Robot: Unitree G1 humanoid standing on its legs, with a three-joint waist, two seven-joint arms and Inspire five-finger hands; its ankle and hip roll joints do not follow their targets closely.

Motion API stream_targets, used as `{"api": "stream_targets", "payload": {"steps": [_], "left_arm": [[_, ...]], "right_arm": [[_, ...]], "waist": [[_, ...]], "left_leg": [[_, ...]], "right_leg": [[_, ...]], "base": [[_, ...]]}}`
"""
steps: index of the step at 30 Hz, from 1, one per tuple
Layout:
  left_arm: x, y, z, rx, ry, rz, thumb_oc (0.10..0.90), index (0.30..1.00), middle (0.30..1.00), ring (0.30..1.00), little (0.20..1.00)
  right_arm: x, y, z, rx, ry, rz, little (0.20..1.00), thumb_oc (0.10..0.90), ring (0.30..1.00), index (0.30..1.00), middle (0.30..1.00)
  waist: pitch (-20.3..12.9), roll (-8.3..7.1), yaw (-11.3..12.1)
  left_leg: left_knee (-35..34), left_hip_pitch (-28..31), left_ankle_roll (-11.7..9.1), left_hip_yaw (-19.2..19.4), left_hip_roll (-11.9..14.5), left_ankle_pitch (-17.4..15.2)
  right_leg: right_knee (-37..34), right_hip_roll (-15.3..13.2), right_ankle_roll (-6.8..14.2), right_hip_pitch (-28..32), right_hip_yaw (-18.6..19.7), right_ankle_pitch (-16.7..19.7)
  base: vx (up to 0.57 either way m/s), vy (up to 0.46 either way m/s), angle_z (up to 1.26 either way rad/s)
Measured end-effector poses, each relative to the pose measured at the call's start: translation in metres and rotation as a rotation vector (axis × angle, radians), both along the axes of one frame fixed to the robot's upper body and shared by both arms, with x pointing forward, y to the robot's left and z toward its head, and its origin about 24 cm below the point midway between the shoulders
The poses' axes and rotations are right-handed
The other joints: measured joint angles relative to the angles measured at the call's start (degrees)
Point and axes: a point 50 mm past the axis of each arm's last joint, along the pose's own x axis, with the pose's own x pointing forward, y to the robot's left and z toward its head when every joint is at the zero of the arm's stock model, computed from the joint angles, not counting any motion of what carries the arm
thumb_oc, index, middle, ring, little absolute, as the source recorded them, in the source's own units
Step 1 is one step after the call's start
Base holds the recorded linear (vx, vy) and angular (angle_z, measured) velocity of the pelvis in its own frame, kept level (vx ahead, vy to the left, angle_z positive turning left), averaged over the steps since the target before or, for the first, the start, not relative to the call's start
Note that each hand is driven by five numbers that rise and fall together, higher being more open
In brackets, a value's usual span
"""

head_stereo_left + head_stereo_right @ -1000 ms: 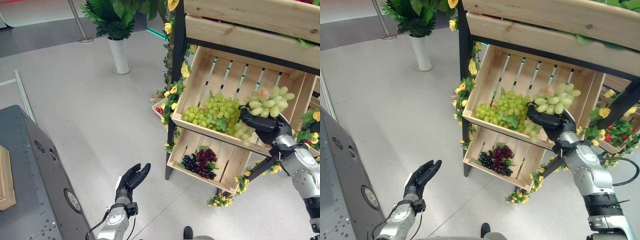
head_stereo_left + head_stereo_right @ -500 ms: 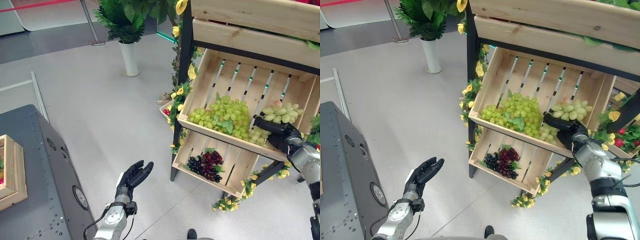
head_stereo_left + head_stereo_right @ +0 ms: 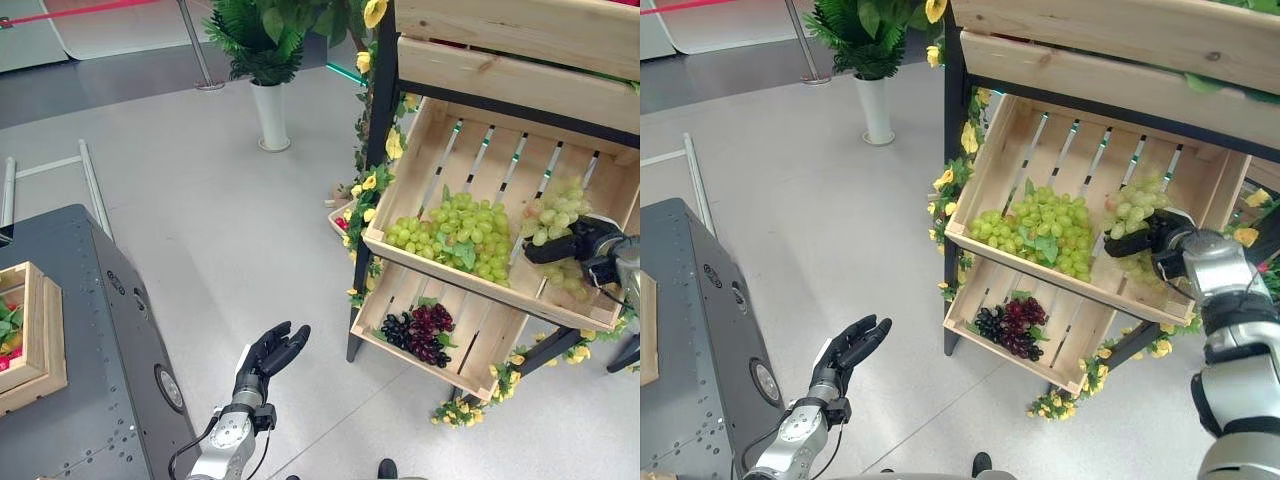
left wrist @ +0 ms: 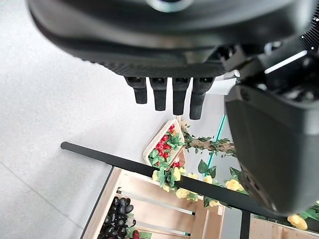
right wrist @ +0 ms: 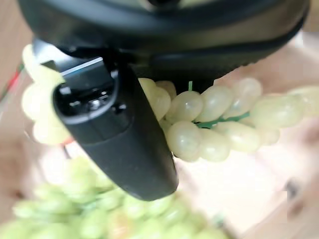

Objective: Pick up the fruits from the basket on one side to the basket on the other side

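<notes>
Left hand point(image 3: 264, 358) low over the grey floor point(image 3: 200, 200), palm facing right, fingers straight and relaxed, holding nothing; its wrist view shows the fingers point(image 4: 166, 94) in an even row, apart from any object. Beside it, at the near left, a dark grey cart point(image 3: 90, 350) carrying a small wooden box point(image 3: 30, 340) with red fruit inside.

Right hand point(image 3: 1155, 240) reaches into the upper tilted wooden crate point(image 3: 1040, 150) of the display stand point(image 3: 375, 130). Fingers and thumb curled round a pale green grape bunch point(image 3: 1132, 205); in the right wrist view the thumb lies across the grapes point(image 5: 214, 122), with more green grapes blurred beyond. The held bunch sits at the crate's right end, just beside the large pile of green grapes point(image 3: 1035, 225) in the crate's middle; cannot tell whether it touches the slats.

Lower crate point(image 3: 1070, 330) holds dark purple grapes point(image 3: 1008, 325). Yellow artificial flowers point(image 3: 372, 183) trail down the stand's post. Farther off, a potted plant in a white vase point(image 3: 272, 115) stands on the floor.
</notes>
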Motion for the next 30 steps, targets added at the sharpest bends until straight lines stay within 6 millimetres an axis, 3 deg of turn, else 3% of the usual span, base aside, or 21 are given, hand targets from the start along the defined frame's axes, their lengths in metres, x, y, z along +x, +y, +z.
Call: {"api": "stream_targets", "payload": {"steps": [4, 9, 10, 30], "left_arm": [[0.001, 0.0, 0.0, 0.001, -0.002, 0.001, 0.8, 0.9, 0.9, 0.9, 0.9], [0.001, 0.0, 0.001, 0.001, -0.004, 0.002, 0.8, 0.9, 0.9, 0.9, 0.9], [0.001, 0.0, 0.001, 0.001, -0.004, 0.002, 0.8, 0.9, 0.9, 0.9, 0.9], [0.002, 0.001, 0.001, 0.0, -0.005, -0.001, 0.8, 0.9, 0.9, 0.9, 0.9]], "right_arm": [[0.008, 0.003, 0.027, -0.181, 0.017, 0.055, 0.3, 0.4, 0.3, 0.3, 0.3], [0.011, 0.007, 0.037, -0.177, 0.0, 0.077, 0.309, 0.406, 0.309, 0.309, 0.309], [0.011, 0.007, 0.036, -0.176, 0.005, 0.08, 0.9, 0.8, 0.9, 0.9, 0.9], [0.011, 0.008, 0.037, -0.181, 0.0, 0.079, 0.9, 0.8, 0.9, 0.9, 0.9]], "waist": [[0.0, 0.08, 0.34], [0.0, 0.08, 1.42], [0.0, 0.08, 1.71], [0.02, 0.04, 1.82]], "left_leg": [[0.0, 0.01, 0.0, -0.01, 0.01, 0.0], [0.0, 0.0, 0.0, -0.09, 0.0, 0.0], [0.0, -0.01, 0.0, -0.12, 0.0, 0.0], [0.0, -0.05, 0.01, -0.1, 0.01, 0.0]], "right_leg": [[0.0, 0.0, 0.0, 0.01, -0.02, 0.0], [0.0, -0.01, 0.0, 0.04, -0.11, 0.0], [0.0, -0.02, -0.01, 0.04, -0.14, -0.01], [0.0, -0.03, 0.05, 0.01, -0.12, -0.07]], "base": [[0.0, 0.0, 0.0], [0.0, 0.0, 0.0], [0.0, 0.0, 0.0], [0.0, 0.0, 0.0]]}}
